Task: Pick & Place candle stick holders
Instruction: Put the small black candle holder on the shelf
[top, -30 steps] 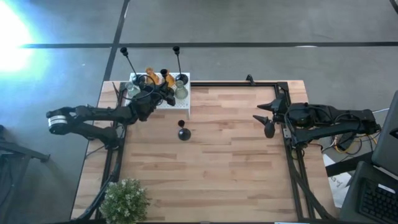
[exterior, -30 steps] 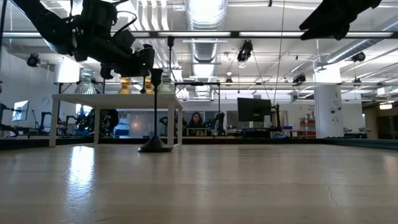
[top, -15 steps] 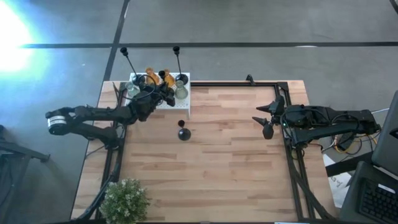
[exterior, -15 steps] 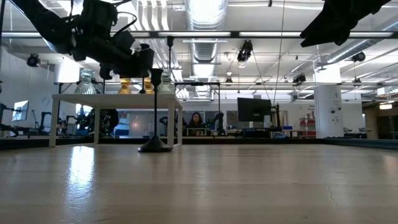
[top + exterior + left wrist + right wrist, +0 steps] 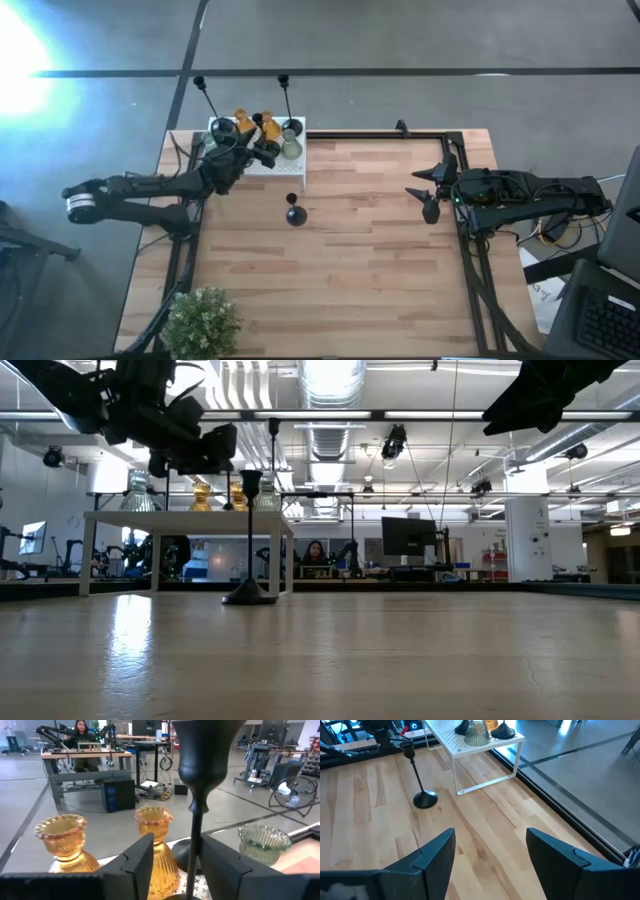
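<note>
Several candle stick holders stand on a white perforated stand [image 5: 262, 166] at the table's far left: amber ones [image 5: 156, 850], pale green ones [image 5: 264, 840] and black ones. My left gripper [image 5: 256, 148] is open over the stand. The thin stem of a black holder [image 5: 196, 820] rises between its fingers [image 5: 135, 865], with no contact showing. Another black holder [image 5: 295, 213] stands by its round base on the table in front of the stand; it also shows in the right wrist view [image 5: 424, 798]. My right gripper [image 5: 430, 203] is open and empty above the table's right side.
A green potted plant [image 5: 200, 322] stands at the near left corner. The stand has thin legs [image 5: 285, 565] with open space beneath. Bare wood lies between the single black holder and my right gripper. Black rails run along the table's sides.
My left gripper has drawn back toward the table's left edge and risen a little over the stand. The holders on the stand and the one on the table have kept their places.
</note>
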Motion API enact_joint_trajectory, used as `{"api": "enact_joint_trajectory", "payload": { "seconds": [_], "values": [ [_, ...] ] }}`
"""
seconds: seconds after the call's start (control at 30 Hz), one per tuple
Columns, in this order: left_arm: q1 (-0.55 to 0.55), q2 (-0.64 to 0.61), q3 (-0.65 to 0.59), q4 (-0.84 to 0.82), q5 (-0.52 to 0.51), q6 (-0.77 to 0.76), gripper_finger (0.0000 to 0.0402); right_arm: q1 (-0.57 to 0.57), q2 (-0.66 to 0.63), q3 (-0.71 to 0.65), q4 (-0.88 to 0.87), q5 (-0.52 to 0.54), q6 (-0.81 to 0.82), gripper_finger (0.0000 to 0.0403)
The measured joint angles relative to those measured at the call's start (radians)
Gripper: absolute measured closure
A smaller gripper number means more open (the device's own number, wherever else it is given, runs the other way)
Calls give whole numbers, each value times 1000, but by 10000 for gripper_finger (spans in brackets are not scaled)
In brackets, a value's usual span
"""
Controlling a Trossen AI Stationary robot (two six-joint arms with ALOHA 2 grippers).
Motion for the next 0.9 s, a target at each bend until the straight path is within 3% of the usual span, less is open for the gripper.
{"api": "enact_joint_trajectory", "payload": {
  "seconds": [0.33,0.43,0.53,0.8,0.9],
  "values": [
    [-8,-175,0,-159,74,-3,227,0,0,0,3,0,0,172],
    [-7,-229,0,-220,162,-8,227,0,-1,0,3,-1,10,172],
    [-8,-291,0,-284,348,-17,227,0,-1,0,3,-12,13,169],
    [-10,-451,0,-398,1004,-14,227,0,0,0,3,-12,15,161],
    [-31,-478,0,-472,1169,-12,228,0,0,0,3,-12,15,161]
  ]
}}
